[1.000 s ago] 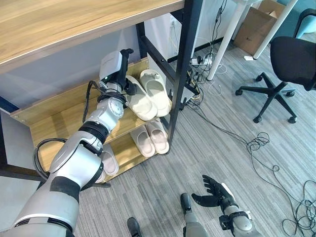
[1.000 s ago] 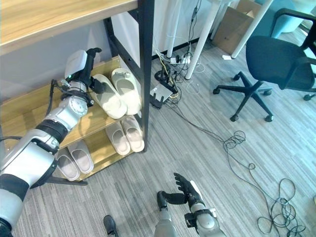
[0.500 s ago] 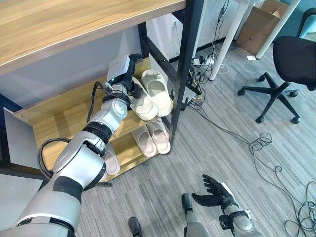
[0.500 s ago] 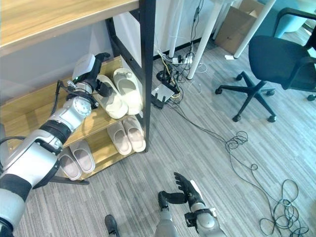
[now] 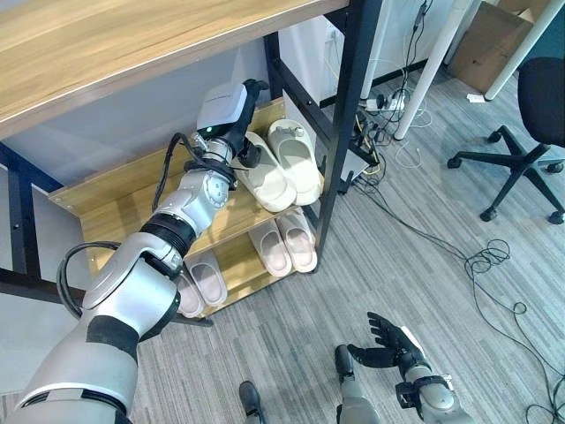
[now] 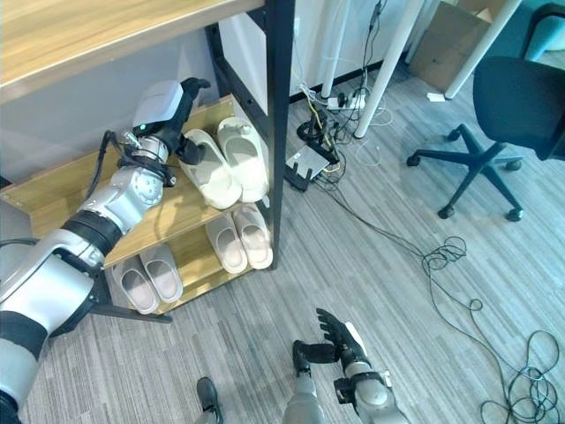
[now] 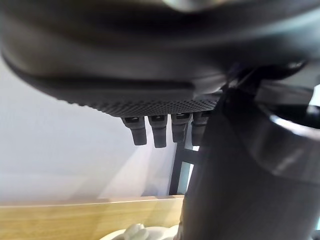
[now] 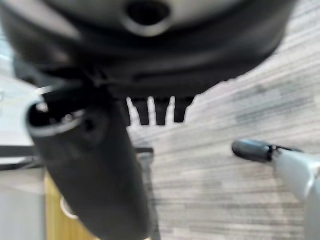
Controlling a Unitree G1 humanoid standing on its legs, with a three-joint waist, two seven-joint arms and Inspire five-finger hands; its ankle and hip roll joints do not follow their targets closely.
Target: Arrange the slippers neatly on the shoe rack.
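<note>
A pair of cream slippers [image 5: 298, 160] lies side by side on the middle shelf of the wooden shoe rack [image 5: 115, 210], toes toward the open front. My left hand [image 5: 235, 131] reaches in over the heel of the left slipper [image 5: 265, 177], its fingers straight and pointing at the wall, its thumb [image 5: 250, 157] at the slipper's heel rim. In the left wrist view the fingers [image 7: 160, 132] stand straight, with a slipper edge [image 7: 134, 232] beyond them. My right hand [image 5: 388, 340] hangs low over the floor, open and holding nothing.
Two more pairs of pale slippers [image 5: 286, 244] [image 5: 199, 284] sit on the bottom shelf. A black rack post [image 5: 346, 115] stands right of the cream pair. Cables [image 5: 494, 265], a power strip [image 5: 366, 141], white table legs [image 5: 430, 62], an office chair [image 5: 530, 115] and a box [image 5: 494, 44] lie to the right.
The whole picture has shifted, so the camera moved. My left hand stays at the left slipper's heel and my right hand stays open above the floor.
</note>
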